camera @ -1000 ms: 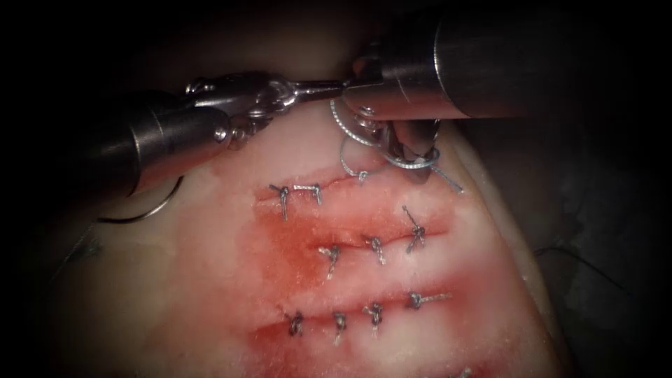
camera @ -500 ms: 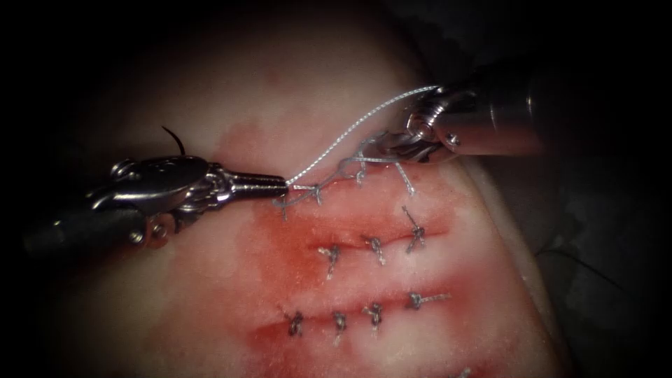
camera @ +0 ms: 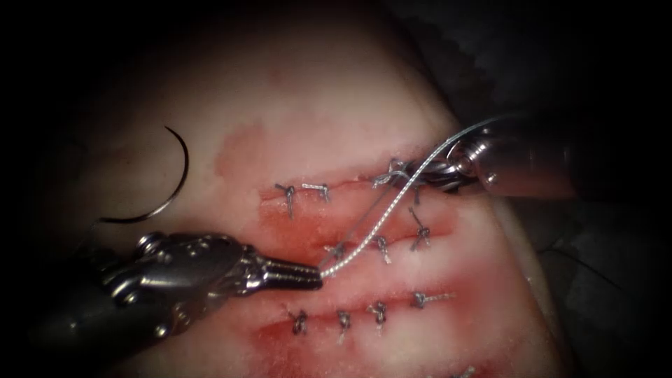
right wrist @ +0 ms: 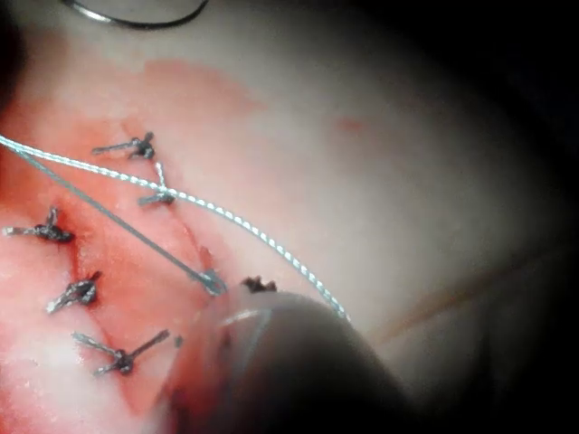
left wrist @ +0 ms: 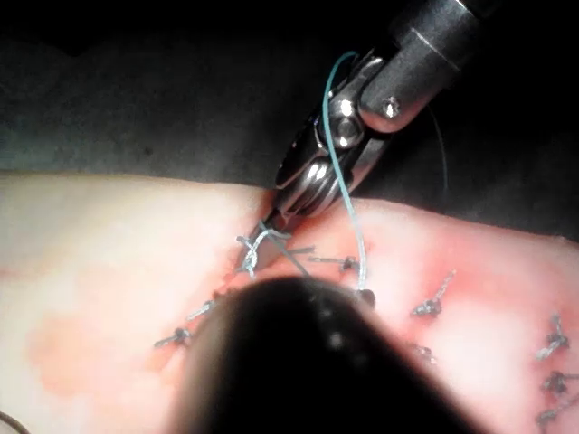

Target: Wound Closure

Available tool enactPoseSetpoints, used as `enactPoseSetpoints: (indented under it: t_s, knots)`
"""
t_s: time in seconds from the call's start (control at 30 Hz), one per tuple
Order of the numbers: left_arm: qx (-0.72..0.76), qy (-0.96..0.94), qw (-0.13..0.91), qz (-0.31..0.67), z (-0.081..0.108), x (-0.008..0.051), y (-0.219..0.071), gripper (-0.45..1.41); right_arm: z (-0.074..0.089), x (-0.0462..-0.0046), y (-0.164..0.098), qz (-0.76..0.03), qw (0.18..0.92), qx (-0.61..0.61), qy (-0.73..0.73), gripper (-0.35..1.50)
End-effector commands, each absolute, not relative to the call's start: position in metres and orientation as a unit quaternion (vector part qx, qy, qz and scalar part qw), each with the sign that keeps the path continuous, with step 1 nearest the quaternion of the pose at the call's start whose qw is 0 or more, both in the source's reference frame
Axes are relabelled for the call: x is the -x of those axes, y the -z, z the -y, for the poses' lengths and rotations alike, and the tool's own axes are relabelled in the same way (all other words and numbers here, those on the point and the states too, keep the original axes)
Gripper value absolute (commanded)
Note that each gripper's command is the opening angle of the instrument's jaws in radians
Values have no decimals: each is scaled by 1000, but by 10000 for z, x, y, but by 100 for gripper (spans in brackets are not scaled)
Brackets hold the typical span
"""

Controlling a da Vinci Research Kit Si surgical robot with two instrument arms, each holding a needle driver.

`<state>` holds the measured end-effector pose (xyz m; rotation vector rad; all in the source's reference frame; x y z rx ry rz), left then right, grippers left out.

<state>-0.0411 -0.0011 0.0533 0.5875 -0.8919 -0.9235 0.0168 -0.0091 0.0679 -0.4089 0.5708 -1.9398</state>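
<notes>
Needle [camera: 157, 183]: a curved needle lying free on the pale tissue [camera: 315, 105], well apart from both tools, up and to the left of the left tool's jaws and left of the cuts; neither tool holds it and it is not in the tissue. Its arc also shows in the right wrist view [right wrist: 136, 14].

Left tool [camera: 318, 275]: jaws closed on the thread [camera: 378, 220], with the tip lying over the red-stained tissue between the middle and lowest rows of stitches. From the jaw tip, two strands of thread run up and to the right, stretched across the middle cut.

Right tool [camera: 420, 178]: its tip lies at the right end of the uppermost cut [camera: 343, 185], beside the knot [camera: 392, 175] being formed there; the jaws appear closed on the thread at this knot. In the left wrist view, the right tool [left wrist: 271, 217] meets the tissue at the knot [left wrist: 258, 246], and one strand [left wrist: 339, 163] loops over its wrist.

Tied stitches [camera: 378, 248] with cut ends cross all three cuts; red fluid [camera: 301, 231] stains the tissue around them.
</notes>
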Motion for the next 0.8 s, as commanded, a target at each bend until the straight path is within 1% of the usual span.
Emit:
enactPoseSetpoints:
  t_s: [0.03, 0.33, 0.63, 0.73, 0.8]
  knots:
    - [-258, 422, 764, 415, -1, 413, -535, -45, 81, -178, -678, -244, 503, 180, 809, -35]
    - [-229, 420, 774, 415, -13, 395, -538, -45, 56, -180, -665, -229, 389, 226, 863, -35]
    - [-209, 426, 787, 393, -17, 378, -542, -45, 40, -184, -655, -241, 387, 286, 842, -35]
    - [-196, 432, 795, 379, -18, 372, -540, -45, 36, -183, -655, -241, 366, 299, 848, -35]
    - [-189, 437, 796, 374, -20, 367, -539, -45, 33, -183, -655, -236, 337, 304, 859, -35]
